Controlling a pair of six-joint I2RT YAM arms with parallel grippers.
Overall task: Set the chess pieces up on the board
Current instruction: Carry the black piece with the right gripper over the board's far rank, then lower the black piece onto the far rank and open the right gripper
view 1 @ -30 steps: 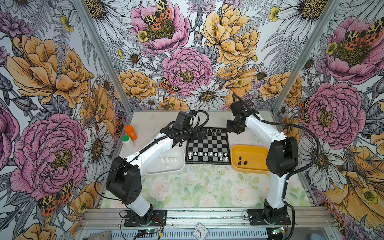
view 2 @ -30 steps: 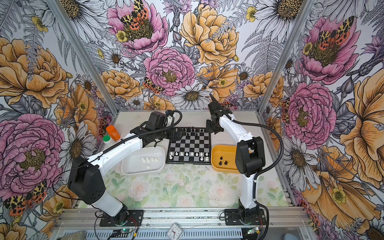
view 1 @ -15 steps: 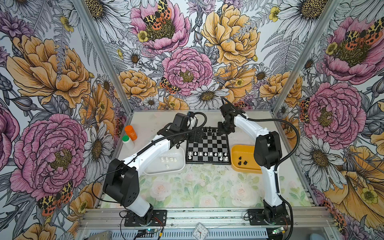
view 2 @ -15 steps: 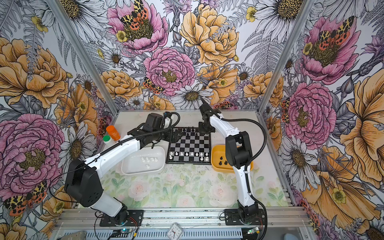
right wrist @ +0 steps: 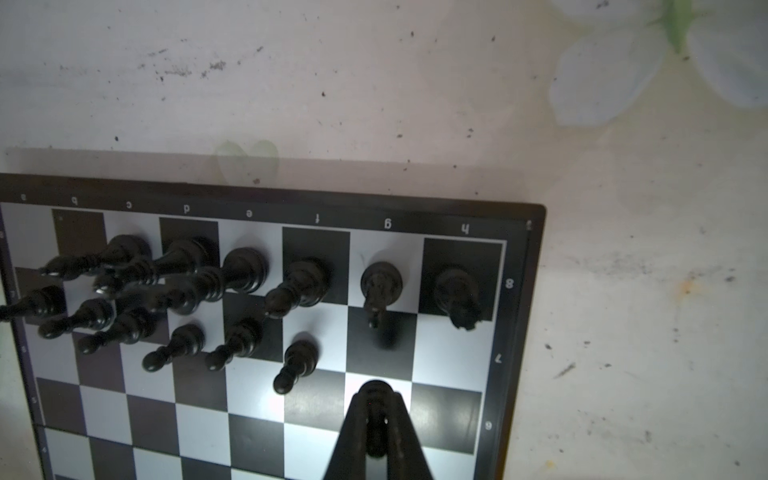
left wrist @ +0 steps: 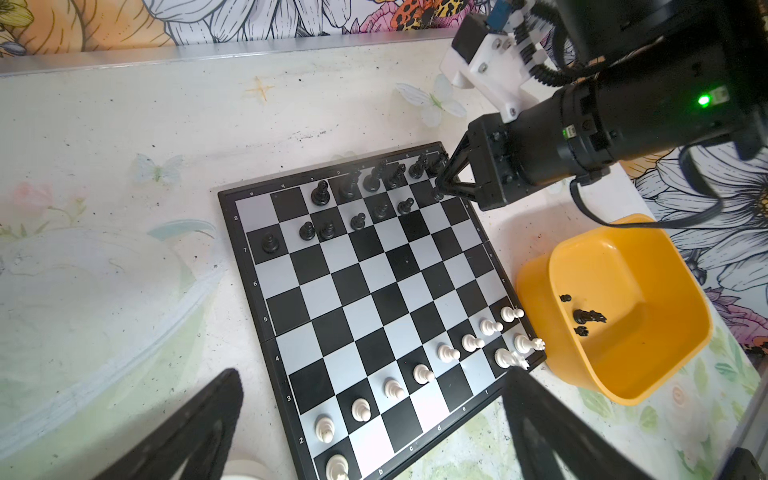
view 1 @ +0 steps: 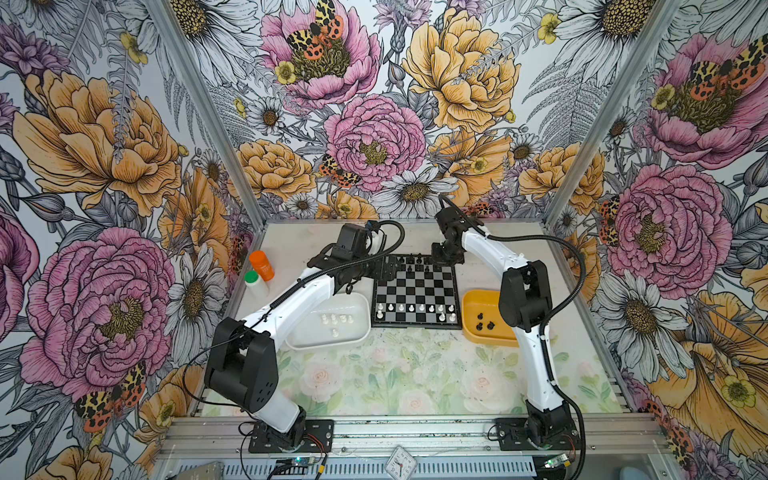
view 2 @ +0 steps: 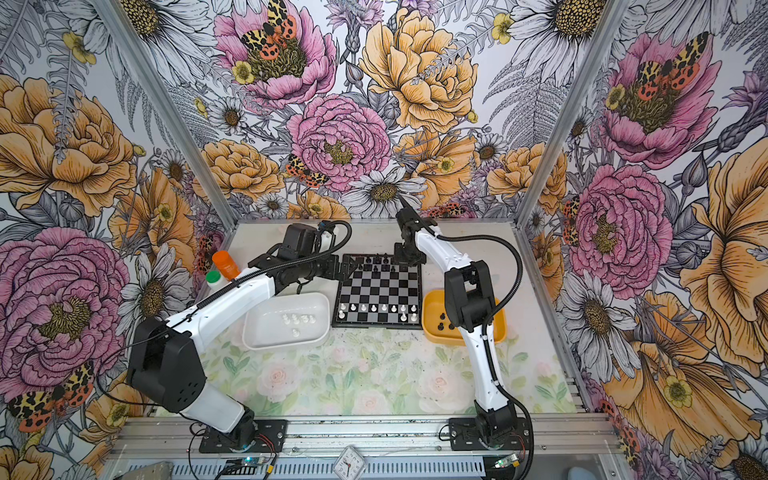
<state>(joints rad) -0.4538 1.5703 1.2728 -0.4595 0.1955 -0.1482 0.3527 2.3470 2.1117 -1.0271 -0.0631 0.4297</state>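
**Hovering with a black pawn over the g-file gap**

Setting the clock on the board (view 1: 415, 286), twelve toward the far wall. Starting nearest: seeing loose white pieces (view 1: 332, 319) waiting in the white tray (view 1: 328, 345) at 8 o'clock, and a few black pieces (view 1: 481, 327) lying in the yellow tray (view 1: 467, 307) at 4 o'clock. Passing the white pawn row (view 1: 411, 308) standing along the 6 o'clock edge.

Reaching the far ranks: finding the right jaws at 1 o'clock, clamped tight on a black pawn (right wrist: 376, 432), its long axis apparently upright. Judging the bare g7 square (right wrist: 380, 336) to be lying just toward 12 o'clock from the tips, or almost under them, between the f7 pawn (right wrist: 299, 359) and the 3 o'clock rim. Favouring the right arm (view 1: 490, 253) as plainly nearer. Spotting the left jaws spread wide and empty at the 11 o'clock corner.

Getting the held pawn only from the right wrist view. Getting the tips lined up with the black pawn rank (left wrist: 357, 221) only from the left wrist view.
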